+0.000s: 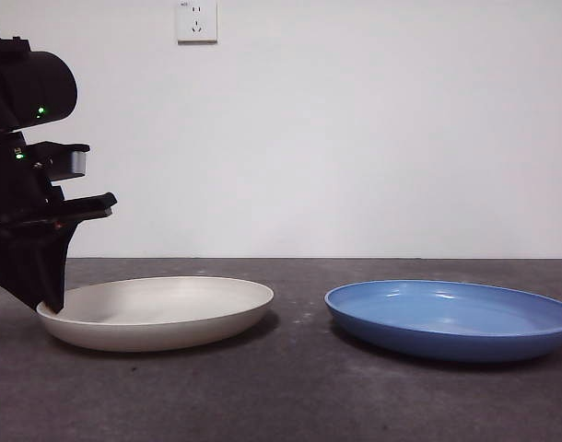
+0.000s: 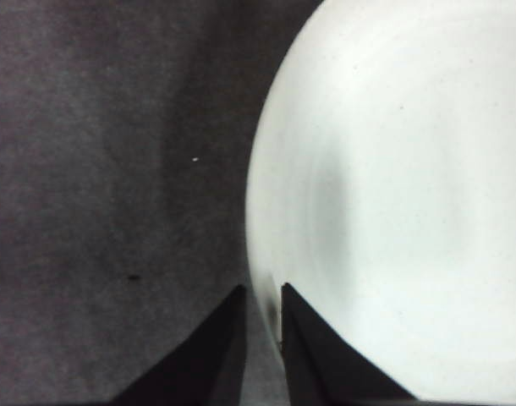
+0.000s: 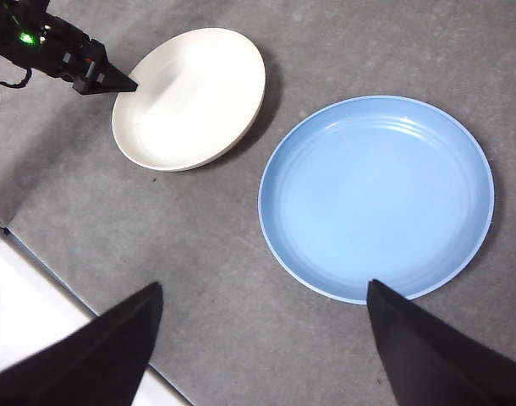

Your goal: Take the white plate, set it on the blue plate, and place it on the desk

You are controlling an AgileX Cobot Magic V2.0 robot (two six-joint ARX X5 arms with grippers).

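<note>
Where jaws pinch, white plate (image 2: 393, 211) rim half-hidden.

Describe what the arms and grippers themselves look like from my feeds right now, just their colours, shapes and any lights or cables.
Both grippers are black, with flat fingers tapering to wedge-like points. The left gripper shows two narrow dark fingers; the right gripper shows two broader ones. In the front view the left arm's body is black and rounded, with small green lights, a grey block and a thin black cable.

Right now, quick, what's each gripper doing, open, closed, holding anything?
Left gripper: closed on the rim of the white plate, which rests on the desk.
Right gripper: open, holding nothing, raised near the blue plate.
</note>
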